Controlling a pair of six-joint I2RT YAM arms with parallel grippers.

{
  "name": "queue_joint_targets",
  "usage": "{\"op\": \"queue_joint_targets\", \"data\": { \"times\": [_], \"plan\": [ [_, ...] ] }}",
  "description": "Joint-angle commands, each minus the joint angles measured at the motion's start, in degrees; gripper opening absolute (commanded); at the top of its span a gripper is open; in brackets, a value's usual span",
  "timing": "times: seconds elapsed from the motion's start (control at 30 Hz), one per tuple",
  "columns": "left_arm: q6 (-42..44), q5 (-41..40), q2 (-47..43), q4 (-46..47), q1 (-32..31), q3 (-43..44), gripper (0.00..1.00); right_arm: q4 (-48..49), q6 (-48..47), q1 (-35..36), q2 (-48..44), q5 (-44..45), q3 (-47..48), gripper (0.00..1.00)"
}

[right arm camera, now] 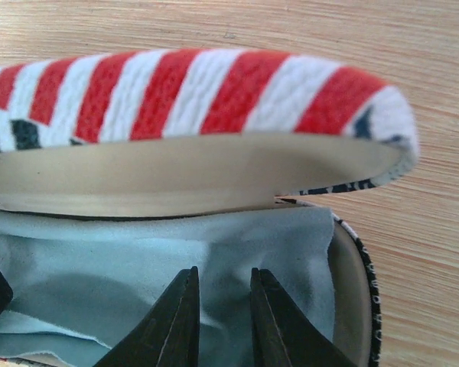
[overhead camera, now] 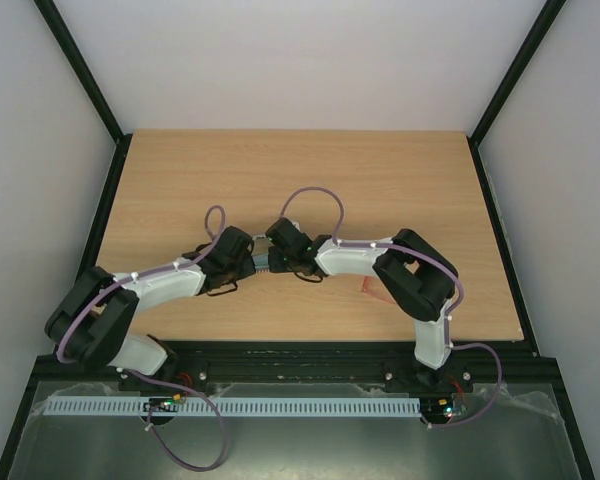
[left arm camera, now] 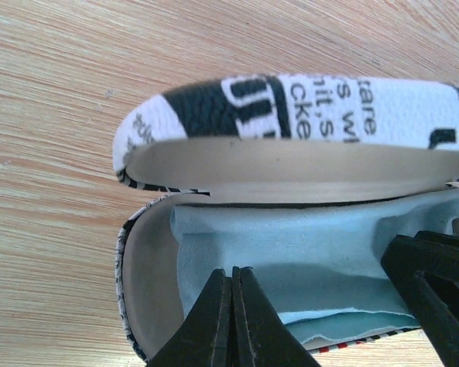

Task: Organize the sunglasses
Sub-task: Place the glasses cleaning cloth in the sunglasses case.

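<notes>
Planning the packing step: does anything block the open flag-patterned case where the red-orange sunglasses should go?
Yes. A light blue cloth lies spread across the hollow of the oblong flag-patterned case, and the left gripper and right gripper both hang right above it.

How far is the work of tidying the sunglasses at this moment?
Done: the case lies open and the light blue cloth is spread inside it. In hand: both grippers hang over the cloth, the left gripper shut, the right gripper slightly open. Left: a red-orange piece by the right arm, probably the sunglasses, lies outside the case; it must go in, then the lid shut.
</notes>
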Motion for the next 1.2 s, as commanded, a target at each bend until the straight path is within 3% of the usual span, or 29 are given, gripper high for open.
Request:
{"op": "queue_joint_targets", "data": {
  "times": [0.0,0.33,0.93,1.17],
  "plan": [
    [0.12,-0.01,-1.24,-0.72,-0.31,0.13,0.02,-3.33,0.04,0.33,-2.21,2.7,0.12,0.19],
    [-0.26,-0.59,-9.55,0.74,-0.29,1.48,0.06,-2.24,-0.13,0.31,-1.67,1.33,-0.93,0.19],
    [-3.4,-3.02,0.85,4.19,-0.77,-1.55,0.04,4.86,-1.87,1.13,-3.55,3.43,-6.17,0.24],
    [-3.19,-2.95,-0.38,4.16,-0.82,-0.34,0.04,3.82,-2.05,1.15,-3.45,4.03,-5.08,0.24]
  ]
}}
